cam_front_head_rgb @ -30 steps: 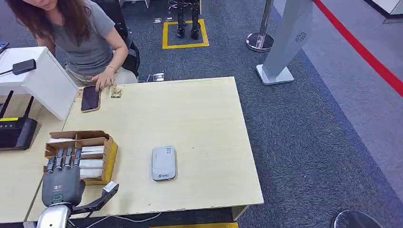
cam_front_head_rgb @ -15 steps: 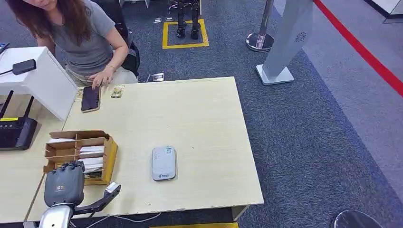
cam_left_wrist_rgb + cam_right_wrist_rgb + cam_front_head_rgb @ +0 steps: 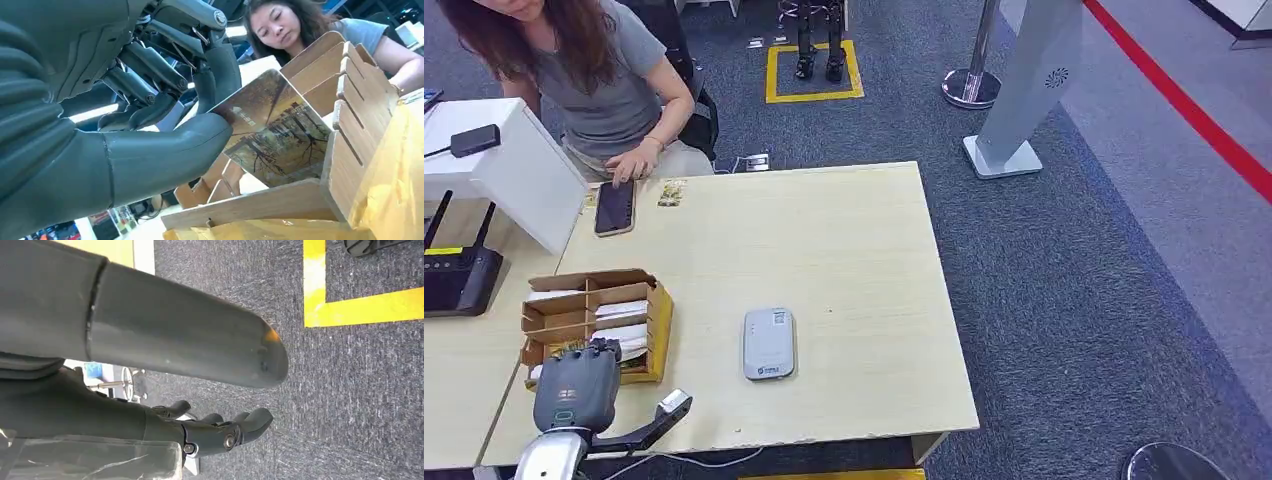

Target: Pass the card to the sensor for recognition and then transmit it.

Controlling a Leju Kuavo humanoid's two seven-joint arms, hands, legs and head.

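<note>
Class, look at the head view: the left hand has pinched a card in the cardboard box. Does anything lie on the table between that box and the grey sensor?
Nothing visible does. The left hand holds the card at the cardboard box; bare table lies between the box and the grey sensor.

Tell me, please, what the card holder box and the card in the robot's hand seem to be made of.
The box looks like thin plywood or stiff board: tan, matte, with slotted dividers showing raw cut edges. The card, pinched by the left hand, seems to be plastic or coated paper; its printed picture shows a slight gloss.
</note>
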